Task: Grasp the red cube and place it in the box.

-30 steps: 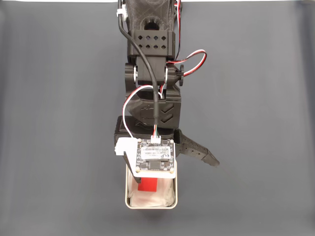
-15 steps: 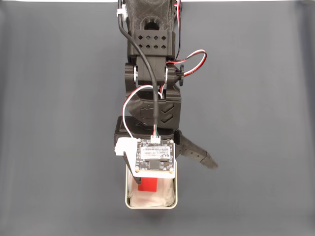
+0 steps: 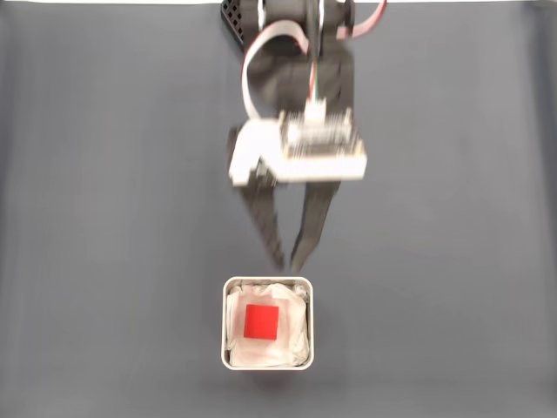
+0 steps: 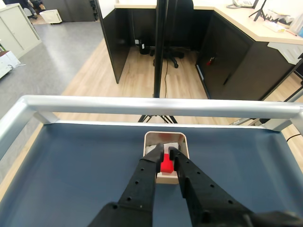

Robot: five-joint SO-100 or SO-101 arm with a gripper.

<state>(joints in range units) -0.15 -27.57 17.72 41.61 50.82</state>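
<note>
The red cube [image 3: 261,321] lies flat on the white lining inside the box [image 3: 267,280], near the lower middle of the fixed view. My gripper [image 3: 288,262] hangs just above the box's upper rim in that view, blurred by motion, apart from the cube and holding nothing. Its fingers meet in a narrow V, almost touching at the tips. In the wrist view the gripper [image 4: 165,151] points at the box [image 4: 165,135], and the red cube [image 4: 166,165] shows through the thin slit between the fingers.
The box stands on a dark blue-grey table mat [image 3: 452,261]. In the wrist view a metal rail [image 4: 151,106] runs along the table's far edge, with an office floor and desks beyond it.
The arm has pulled back up and away from the box, uncovering the cube resting inside. The wide-spread finger has swung in, so the jaws have gone from open to nearly together.
</note>
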